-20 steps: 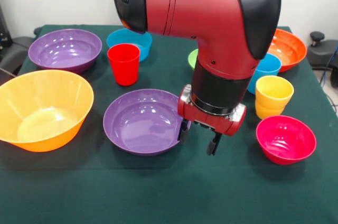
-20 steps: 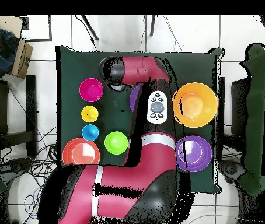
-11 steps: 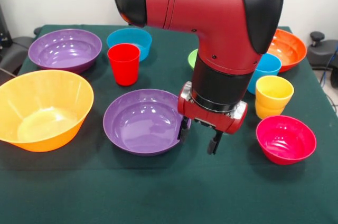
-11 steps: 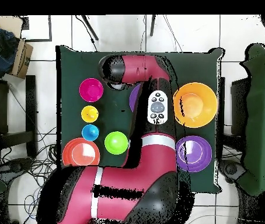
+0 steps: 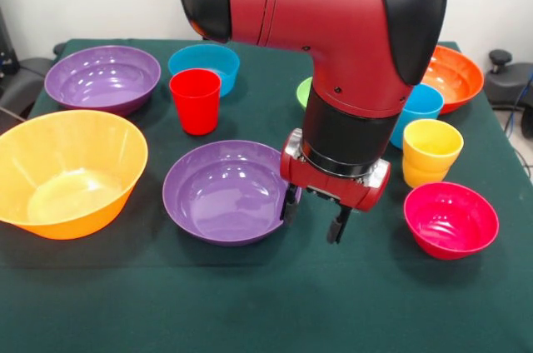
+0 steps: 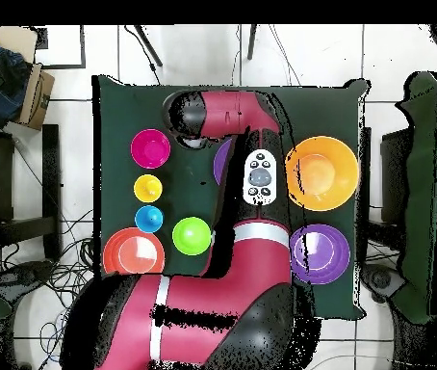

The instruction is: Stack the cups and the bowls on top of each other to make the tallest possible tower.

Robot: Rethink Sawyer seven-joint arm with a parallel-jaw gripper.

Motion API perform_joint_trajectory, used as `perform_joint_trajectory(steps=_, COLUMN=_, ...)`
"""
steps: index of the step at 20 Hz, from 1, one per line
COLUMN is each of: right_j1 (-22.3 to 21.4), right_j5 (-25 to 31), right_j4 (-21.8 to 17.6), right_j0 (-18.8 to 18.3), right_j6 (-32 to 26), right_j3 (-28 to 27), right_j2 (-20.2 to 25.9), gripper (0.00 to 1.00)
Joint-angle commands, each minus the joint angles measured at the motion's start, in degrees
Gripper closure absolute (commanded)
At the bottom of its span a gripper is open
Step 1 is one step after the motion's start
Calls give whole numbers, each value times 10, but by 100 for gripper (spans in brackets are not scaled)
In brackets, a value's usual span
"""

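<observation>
Red and black arm over mid-counter, jaws (image 5: pixel 313 218) apart and empty, low at the right rim of a purple bowl (image 5: pixel 225 191), red cup (image 5: pixel 195 100) behind it, yellow cup (image 5: pixel 431 150) and magenta-pink bowl (image 5: pixel 450 219) toward the counter's right edge.

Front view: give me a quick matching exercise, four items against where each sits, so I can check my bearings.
Things:
1. red cup
2. yellow cup
3. gripper
4. yellow-orange bowl

Places:
A. at the picture's left edge
B. open, at the right rim of the near purple bowl
C. just behind the magenta bowl
D. in front of the blue bowl

Pairs: 1-D, 2-C, 3-B, 4-A
</observation>
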Motion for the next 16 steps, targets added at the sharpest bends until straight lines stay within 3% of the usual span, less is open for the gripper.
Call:
perform_joint_trajectory(steps=1, right_j1=14, right_j5=11, right_j4=-42, right_j0=3, right_j6=-129, right_j3=31, right_j2=53, gripper=0)
perform_joint_trajectory(steps=16, right_j1=17, right_j5=23, right_j4=-38, right_j0=14, right_j6=-121, right_j3=24, right_j2=55, gripper=0)
